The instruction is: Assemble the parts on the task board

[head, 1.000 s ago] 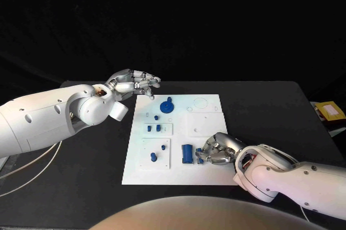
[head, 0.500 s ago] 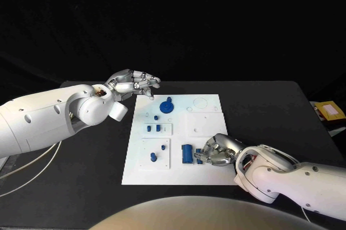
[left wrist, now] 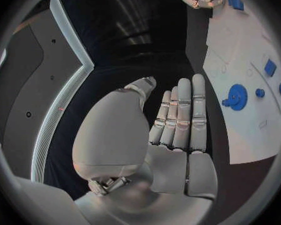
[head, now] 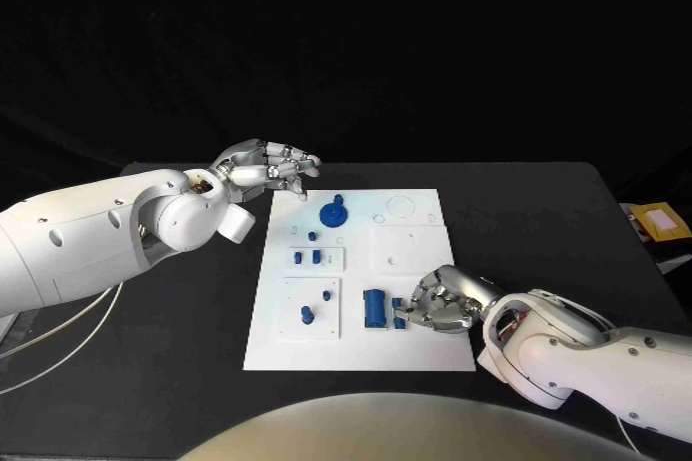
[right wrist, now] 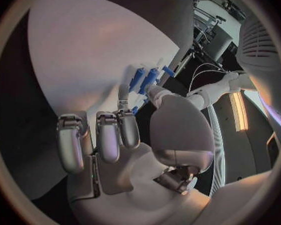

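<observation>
Nearby, blue cylinder [head: 375, 307] lies lengthwise along board [head: 418, 236].

— Boards?
— One white task board [head: 411, 246], mid-frame.
— Blue parts [head: 375, 307]?
— Eight I can make out: one big round one [head: 333, 216] upper middle, seven small; the lower-right one is half hidden, so the count's rough.
— Hands?
— Two: left hand [head: 267, 168] upper left, right hand [head: 444, 301] lower right.

My left hand [head: 268, 168] hangs raised with its fingers [left wrist: 181, 112] straight, close together and holding nothing, while my right hand [head: 444, 302] sits low, palm down, fingers [right wrist: 109, 135] curled.
</observation>
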Available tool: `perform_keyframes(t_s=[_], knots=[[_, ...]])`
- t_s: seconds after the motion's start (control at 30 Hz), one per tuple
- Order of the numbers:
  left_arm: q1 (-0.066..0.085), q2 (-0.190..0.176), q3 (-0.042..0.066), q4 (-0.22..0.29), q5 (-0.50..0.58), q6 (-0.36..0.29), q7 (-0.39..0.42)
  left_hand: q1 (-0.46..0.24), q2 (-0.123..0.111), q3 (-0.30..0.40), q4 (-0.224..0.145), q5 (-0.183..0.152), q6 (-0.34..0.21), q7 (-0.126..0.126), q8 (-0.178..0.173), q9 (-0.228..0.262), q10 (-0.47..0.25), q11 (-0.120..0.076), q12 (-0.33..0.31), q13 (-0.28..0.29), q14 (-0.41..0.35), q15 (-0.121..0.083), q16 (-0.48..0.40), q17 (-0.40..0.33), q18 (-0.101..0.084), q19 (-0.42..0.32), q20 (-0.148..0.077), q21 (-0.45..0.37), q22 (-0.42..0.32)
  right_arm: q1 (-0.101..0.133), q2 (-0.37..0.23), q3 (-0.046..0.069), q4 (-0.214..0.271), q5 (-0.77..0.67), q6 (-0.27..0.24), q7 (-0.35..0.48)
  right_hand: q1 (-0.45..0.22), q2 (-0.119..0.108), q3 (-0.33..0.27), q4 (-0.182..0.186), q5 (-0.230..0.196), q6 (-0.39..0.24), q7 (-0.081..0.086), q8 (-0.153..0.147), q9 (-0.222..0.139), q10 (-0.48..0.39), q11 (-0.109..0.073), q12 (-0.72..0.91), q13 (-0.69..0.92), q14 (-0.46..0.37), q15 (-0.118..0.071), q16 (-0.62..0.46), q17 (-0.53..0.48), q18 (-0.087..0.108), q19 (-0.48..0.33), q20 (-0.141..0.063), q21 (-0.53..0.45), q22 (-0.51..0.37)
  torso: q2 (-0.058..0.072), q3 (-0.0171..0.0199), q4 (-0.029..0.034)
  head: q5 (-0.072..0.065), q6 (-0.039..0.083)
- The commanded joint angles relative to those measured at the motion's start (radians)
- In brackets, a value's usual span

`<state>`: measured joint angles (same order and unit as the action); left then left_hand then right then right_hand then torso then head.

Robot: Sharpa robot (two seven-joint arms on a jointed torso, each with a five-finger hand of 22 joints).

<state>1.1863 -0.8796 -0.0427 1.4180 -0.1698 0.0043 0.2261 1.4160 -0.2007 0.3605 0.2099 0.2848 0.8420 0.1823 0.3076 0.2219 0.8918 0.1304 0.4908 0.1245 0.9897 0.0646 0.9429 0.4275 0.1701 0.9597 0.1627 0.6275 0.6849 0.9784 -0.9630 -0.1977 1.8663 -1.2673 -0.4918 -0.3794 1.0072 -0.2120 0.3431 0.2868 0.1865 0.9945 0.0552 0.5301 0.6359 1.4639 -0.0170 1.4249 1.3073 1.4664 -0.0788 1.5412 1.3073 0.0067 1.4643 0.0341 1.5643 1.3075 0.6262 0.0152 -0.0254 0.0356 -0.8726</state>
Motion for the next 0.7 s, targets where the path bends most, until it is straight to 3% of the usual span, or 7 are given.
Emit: perform_keyframes(t_s=[0.03, 0.13, 0.4, 0.7], knots=[[0.001, 0.001, 0.001, 0.000, -0.001, 0.017, 0.003, 0.010, 0.001, 0.003, 0.000, 0.002, -0.001, 0.007, 0.004, -0.001, -0.007, 0.003, -0.006, -0.002, -0.001, 0.001, 0.000, 0.000, 0.012, 0.006, -0.001, -0.005, 0.002, 0.000, -0.005, 0.000, 0.002, -0.050, 0.030, 0.060, 0.012, 0.004, -0.008, 0.000, -0.011, -0.007, -0.003, 0.006, -0.002, 0.019, -0.001, -0.004, 0.146, 0.092, 0.000, -0.004, 0.207, -0.006, 0.105, -0.002, 0.002, 0.262, 0.001, 0.0006, 0.0002, -0.002, 0.000], [0.001, 0.001, 0.001, 0.000, -0.001, 0.018, 0.003, 0.010, 0.001, 0.003, 0.000, 0.002, -0.001, 0.007, 0.004, -0.001, -0.007, 0.003, -0.006, -0.002, -0.001, 0.001, 0.000, 0.000, 0.012, 0.006, -0.001, -0.005, 0.002, 0.000, -0.009, 0.000, -0.002, -0.059, 0.043, 0.062, 0.025, 0.005, -0.015, -0.004, -0.018, -0.007, -0.004, 0.007, -0.002, 0.019, -0.002, -0.004, 0.146, 0.092, 0.000, -0.004, 0.208, -0.006, 0.105, -0.002, 0.002, 0.262, 0.001, -0.0012, 0.0009, -0.001, 0.000], [0.001, 0.002, 0.001, 0.000, -0.001, 0.019, 0.004, 0.010, 0.001, 0.003, 0.000, 0.002, -0.001, 0.007, 0.004, -0.001, -0.007, 0.003, -0.006, -0.002, -0.001, 0.001, 0.000, 0.000, 0.012, 0.006, -0.001, -0.005, 0.002, 0.000, -0.003, 0.000, -0.016, -0.074, 0.064, 0.055, 0.060, 0.015, -0.027, -0.007, -0.033, -0.008, -0.004, 0.008, -0.004, 0.019, -0.002, -0.004, 0.146, 0.092, 0.000, -0.004, 0.207, -0.006, 0.105, -0.002, 0.003, 0.262, 0.001, -0.0008, 0.0015, -0.001, 0.000], [0.001, 0.000, 0.001, 0.000, -0.001, 0.020, 0.004, 0.009, 0.000, 0.003, 0.001, 0.001, -0.001, 0.007, 0.003, -0.001, -0.007, 0.003, -0.006, -0.002, -0.001, 0.002, 0.000, 0.000, 0.011, 0.007, -0.001, -0.005, 0.002, -0.002, 0.012, 0.000, -0.035, -0.106, 0.093, 0.042, 0.158, 0.017, -0.046, -0.027, -0.063, -0.006, -0.005, 0.007, -0.010, 0.020, -0.003, -0.003, 0.149, 0.092, -0.001, -0.004, 0.207, -0.006, 0.105, -0.003, 0.003, 0.262, 0.001, -0.0010, 0.0008, 0.004, 0.000]])
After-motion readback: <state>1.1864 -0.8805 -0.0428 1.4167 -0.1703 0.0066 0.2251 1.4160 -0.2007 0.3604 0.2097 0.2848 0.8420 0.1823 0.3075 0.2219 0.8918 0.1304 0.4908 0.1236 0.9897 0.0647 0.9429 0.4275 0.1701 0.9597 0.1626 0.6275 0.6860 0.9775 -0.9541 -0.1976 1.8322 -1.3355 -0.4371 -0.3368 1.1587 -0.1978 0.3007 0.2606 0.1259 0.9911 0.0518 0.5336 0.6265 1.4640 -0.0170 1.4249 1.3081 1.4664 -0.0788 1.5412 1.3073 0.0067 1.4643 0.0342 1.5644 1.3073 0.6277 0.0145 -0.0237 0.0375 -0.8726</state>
